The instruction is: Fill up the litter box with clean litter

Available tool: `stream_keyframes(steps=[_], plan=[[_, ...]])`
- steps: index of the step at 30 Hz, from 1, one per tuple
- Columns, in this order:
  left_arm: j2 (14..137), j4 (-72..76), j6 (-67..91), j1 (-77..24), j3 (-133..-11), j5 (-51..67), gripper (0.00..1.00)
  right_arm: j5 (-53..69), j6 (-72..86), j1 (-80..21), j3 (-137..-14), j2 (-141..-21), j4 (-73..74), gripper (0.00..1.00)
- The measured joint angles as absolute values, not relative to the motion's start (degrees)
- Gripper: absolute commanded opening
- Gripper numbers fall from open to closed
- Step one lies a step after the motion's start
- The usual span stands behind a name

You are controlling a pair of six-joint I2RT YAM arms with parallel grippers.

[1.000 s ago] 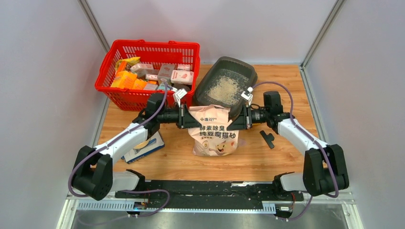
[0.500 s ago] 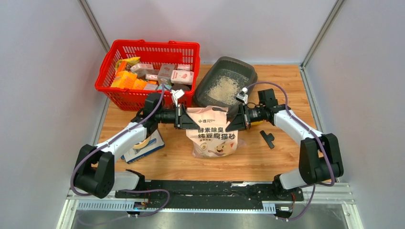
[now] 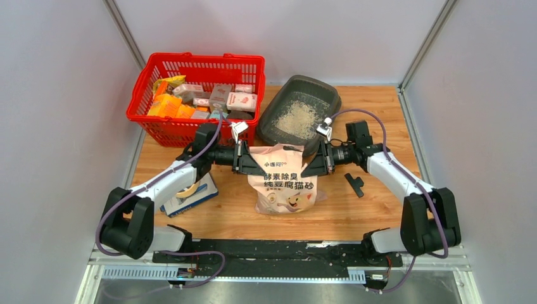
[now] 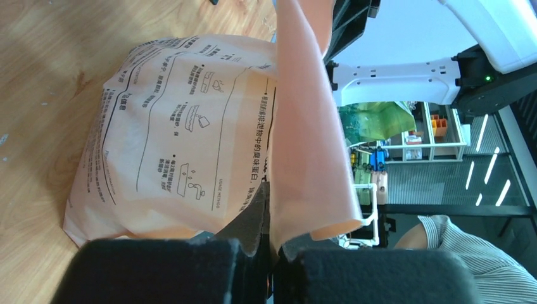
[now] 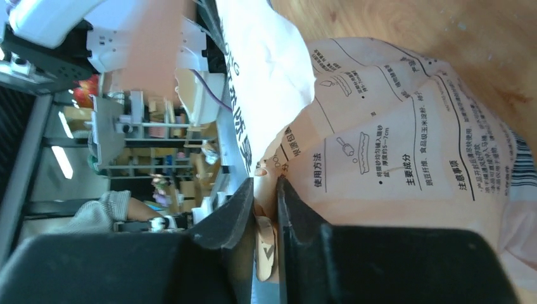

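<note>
Top external view: I am clamping the left tool [image 3: 254,161] on the bag [image 3: 283,185]; whether the right tool [image 3: 310,161] is gripping, I cannot tell. Behind the bag, the litter box [image 3: 272,119] is holding litter [image 3: 297,117].

Basket [image 3: 197,58] back left; litter box [image 3: 315,80] right of it, litter [image 3: 297,118] inside; bag [image 3: 283,185] in front.

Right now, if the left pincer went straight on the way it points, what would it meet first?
The bag, whose top edge the left pincer pinches; past that, probably the right pincer facing it.
</note>
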State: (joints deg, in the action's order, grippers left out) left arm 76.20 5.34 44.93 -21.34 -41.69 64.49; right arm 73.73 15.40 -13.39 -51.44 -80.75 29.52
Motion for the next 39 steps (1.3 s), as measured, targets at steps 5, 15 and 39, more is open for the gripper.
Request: stream_keyframes(steps=[5, 15, 39], plan=[[76.4, 5.5, 44.4, -21.3, -41.7, 64.3, 0.00, 72.2, 26.4, -13.4, -43.3, -74.5, 10.8, 0.46], [76.9, 6.2, 44.1, -21.3, -41.7, 64.2, 0.00, 67.6, 38.5, -17.7, -34.3, -73.0, -12.4, 0.39], [78.8, 0.7, 48.6, -19.5, -44.6, 70.1, 0.00, 73.4, 43.5, -17.6, -47.7, -83.3, 12.4, 0.00]])
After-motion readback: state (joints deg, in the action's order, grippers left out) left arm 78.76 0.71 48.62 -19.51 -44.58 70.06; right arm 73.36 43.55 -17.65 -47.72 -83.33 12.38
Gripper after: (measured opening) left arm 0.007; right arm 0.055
